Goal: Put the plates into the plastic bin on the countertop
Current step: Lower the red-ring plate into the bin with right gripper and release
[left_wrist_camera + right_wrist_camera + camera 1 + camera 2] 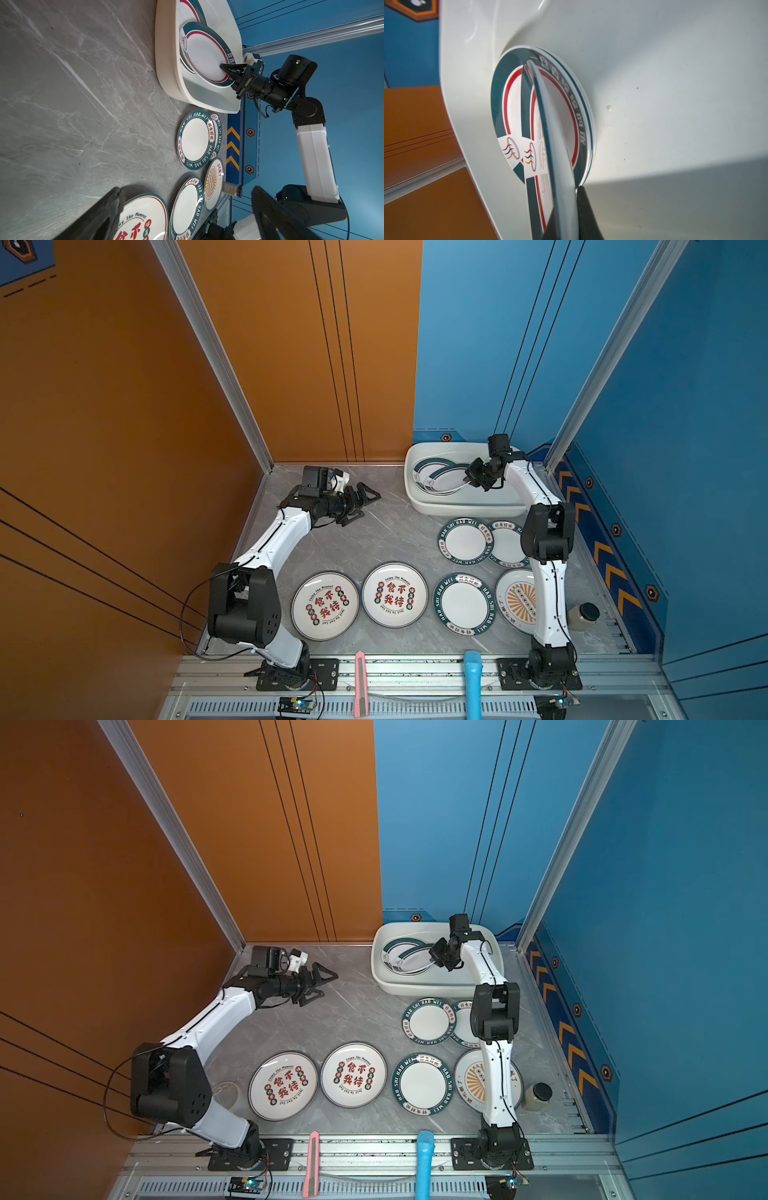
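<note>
Noting: right gripper (227, 69) pinched tight on the rim of a green-rimmed plate (204, 56), held tilted inside the plastic bin (453, 508). Its low edge is on or just above the stacked plates (503, 99) there; I can't tell which. Left gripper (365, 506) spread wide, empty, over bare countertop (374, 543). My worry: letting go at this tilt could let the plate slap down and chip, or slide off-stack against the bin wall. The thin rim pinch may slip too. Six plates (395, 594) wait on the countertop, and the right arm (546, 539) hangs over some, so a low retreat might clip them.
</note>
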`<action>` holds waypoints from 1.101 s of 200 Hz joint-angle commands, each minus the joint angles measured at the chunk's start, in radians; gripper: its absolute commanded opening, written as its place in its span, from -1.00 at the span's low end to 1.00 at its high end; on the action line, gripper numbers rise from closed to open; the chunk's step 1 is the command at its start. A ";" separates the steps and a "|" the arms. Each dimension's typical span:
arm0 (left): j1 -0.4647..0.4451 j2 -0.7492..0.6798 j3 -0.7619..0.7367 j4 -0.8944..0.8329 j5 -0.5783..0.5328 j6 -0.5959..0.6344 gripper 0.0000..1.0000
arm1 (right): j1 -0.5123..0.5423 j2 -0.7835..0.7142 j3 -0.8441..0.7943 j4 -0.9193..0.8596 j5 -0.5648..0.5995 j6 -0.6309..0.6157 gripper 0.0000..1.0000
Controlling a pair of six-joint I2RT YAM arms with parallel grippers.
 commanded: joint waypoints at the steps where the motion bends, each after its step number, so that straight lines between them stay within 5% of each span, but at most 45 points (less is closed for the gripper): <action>1: 0.017 -0.040 -0.021 -0.019 0.030 0.013 0.96 | 0.017 0.026 0.055 -0.040 0.030 0.027 -0.93; 76: 0.035 -0.039 -0.024 -0.027 0.047 0.020 0.98 | 0.033 0.043 0.077 -0.076 0.066 0.029 -0.36; 220: 0.049 -0.070 -0.073 -0.027 0.051 0.031 1.00 | 0.053 0.033 0.099 -0.164 0.141 -0.002 -0.21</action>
